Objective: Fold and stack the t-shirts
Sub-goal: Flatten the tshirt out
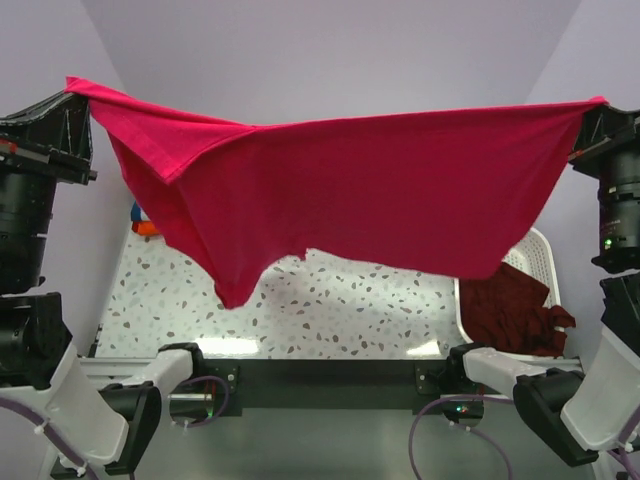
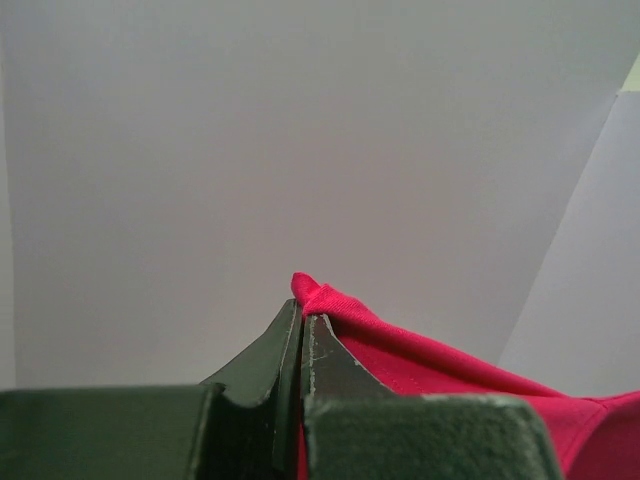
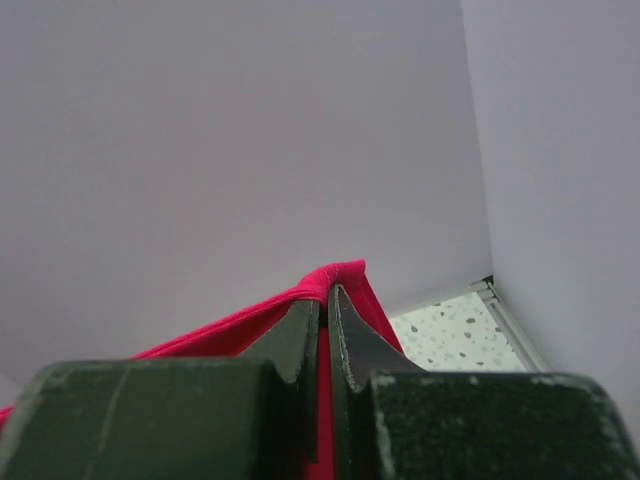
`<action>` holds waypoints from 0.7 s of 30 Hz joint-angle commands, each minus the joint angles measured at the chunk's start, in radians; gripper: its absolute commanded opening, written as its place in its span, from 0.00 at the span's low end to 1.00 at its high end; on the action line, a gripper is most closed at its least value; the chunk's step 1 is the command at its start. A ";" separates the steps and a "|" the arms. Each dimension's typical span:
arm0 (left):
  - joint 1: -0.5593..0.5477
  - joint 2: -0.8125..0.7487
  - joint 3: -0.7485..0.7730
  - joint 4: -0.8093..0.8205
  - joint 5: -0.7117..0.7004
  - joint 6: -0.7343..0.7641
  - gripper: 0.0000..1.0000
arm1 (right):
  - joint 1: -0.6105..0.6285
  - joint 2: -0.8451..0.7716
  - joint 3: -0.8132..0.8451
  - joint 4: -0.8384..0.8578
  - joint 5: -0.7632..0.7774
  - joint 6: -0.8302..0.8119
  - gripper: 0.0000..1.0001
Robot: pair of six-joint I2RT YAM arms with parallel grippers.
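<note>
Two corners of crimson t-shirt (image 1: 380,190) pinched in left claw (image 1: 78,98) and right claw (image 1: 598,108), long axis left-right.

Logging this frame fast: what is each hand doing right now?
Left hand: closed on the crimson-pink t-shirt.
Right hand: closed on the same t-shirt, opposite corner.

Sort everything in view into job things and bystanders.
Job: pink shirt, pinched by left claw and right claw; maroon shirt; orange cloth, likely a shirt.
Bystanders: basket; table.
</note>
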 commanded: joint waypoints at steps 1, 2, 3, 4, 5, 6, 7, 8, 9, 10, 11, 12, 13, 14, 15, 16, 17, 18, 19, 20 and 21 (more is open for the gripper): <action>0.008 0.054 -0.091 0.075 -0.009 0.019 0.00 | -0.003 0.067 -0.027 0.044 0.023 -0.032 0.00; 0.008 0.086 -0.111 0.081 0.022 -0.001 0.00 | -0.006 0.073 -0.039 0.043 0.017 -0.029 0.00; 0.006 0.103 -0.131 0.092 0.057 -0.010 0.00 | -0.006 0.081 -0.062 0.041 0.009 -0.027 0.00; 0.008 0.123 -0.170 0.116 0.130 -0.018 0.00 | -0.004 0.097 -0.075 0.041 -0.002 -0.026 0.00; 0.008 0.157 -0.196 0.135 0.164 -0.038 0.00 | -0.004 0.107 -0.090 0.041 -0.015 -0.021 0.00; 0.006 0.174 -0.223 0.158 0.195 -0.044 0.00 | -0.004 0.117 -0.127 0.044 -0.023 -0.015 0.00; 0.008 0.188 -0.273 0.197 0.233 -0.047 0.00 | -0.004 0.142 -0.144 0.049 -0.032 -0.012 0.00; 0.006 0.217 -0.298 0.219 0.249 -0.050 0.00 | -0.006 0.159 -0.157 0.052 -0.048 -0.010 0.00; 0.003 0.235 -0.333 0.237 0.260 -0.049 0.00 | -0.004 0.173 -0.189 0.055 -0.054 -0.004 0.00; -0.005 0.260 -0.336 0.242 0.260 -0.043 0.00 | -0.006 0.186 -0.205 0.061 -0.059 -0.001 0.00; -0.034 0.317 -0.332 0.241 0.260 -0.026 0.00 | -0.006 0.221 -0.219 0.072 -0.062 -0.003 0.00; -0.052 0.351 -0.289 0.228 0.258 -0.014 0.00 | -0.006 0.240 -0.234 0.073 -0.068 0.000 0.00; -0.075 0.390 -0.257 0.189 0.231 0.002 0.00 | -0.006 0.264 -0.234 0.075 -0.069 0.000 0.00; -0.128 0.468 -0.217 0.164 0.214 0.031 0.00 | -0.006 0.306 -0.233 0.070 -0.068 0.002 0.00; -0.147 0.508 -0.127 0.143 0.200 0.040 0.00 | -0.007 0.332 -0.221 0.069 -0.075 0.006 0.00; -0.163 0.548 -0.078 0.101 0.185 0.043 0.00 | -0.010 0.353 -0.207 0.066 -0.077 0.011 0.00; -0.178 0.613 -0.032 0.089 0.178 0.034 0.00 | -0.012 0.396 -0.190 0.055 -0.078 0.016 0.00; -0.178 0.634 0.034 0.084 0.174 0.025 0.00 | -0.013 0.415 -0.156 0.049 -0.082 0.022 0.00; -0.178 0.648 0.053 0.096 0.165 0.017 0.00 | -0.015 0.430 -0.139 0.047 -0.085 0.023 0.00; -0.178 0.659 0.065 0.109 0.156 0.016 0.00 | -0.015 0.446 -0.121 0.046 -0.086 0.023 0.00; -0.178 0.657 0.070 0.122 0.149 0.016 0.00 | -0.015 0.470 -0.083 0.044 -0.091 0.025 0.00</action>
